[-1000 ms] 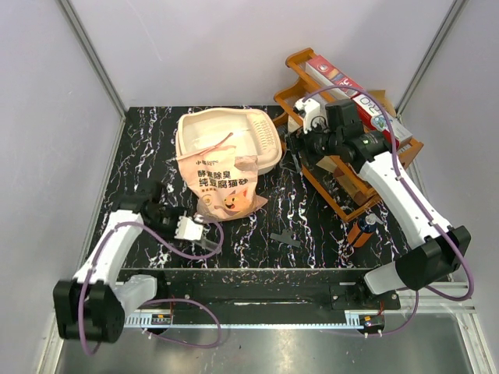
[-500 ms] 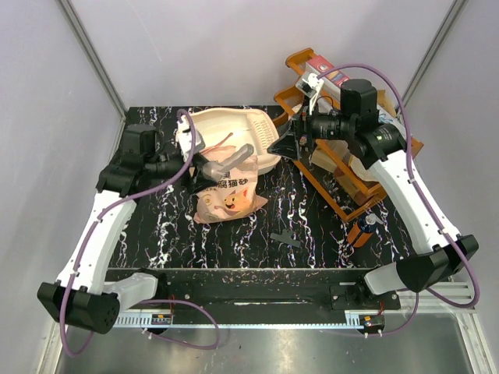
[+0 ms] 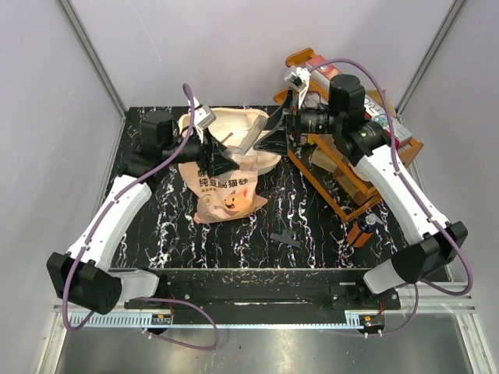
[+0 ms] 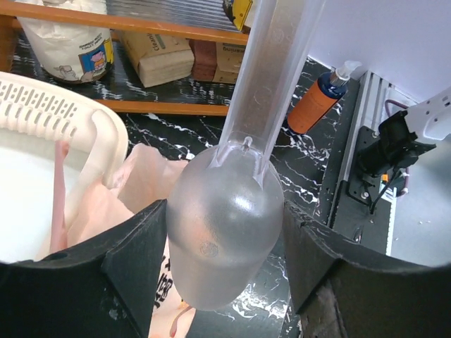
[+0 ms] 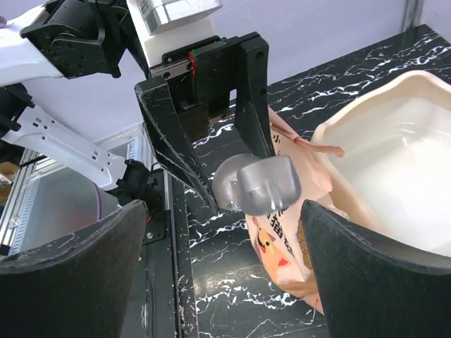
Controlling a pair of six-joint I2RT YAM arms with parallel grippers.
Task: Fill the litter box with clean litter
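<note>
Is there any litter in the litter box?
No, the litter box floor that shows in the right wrist view is bare.

We are in a robot test room, like a lab. Plain pale walls (image 3: 234, 47) and metal posts (image 3: 93, 58) box in a black marbled table (image 3: 312, 226). A metal rail (image 3: 257, 315) holds white robot arms (image 3: 117, 218) with purple cables (image 3: 183, 148).
</note>
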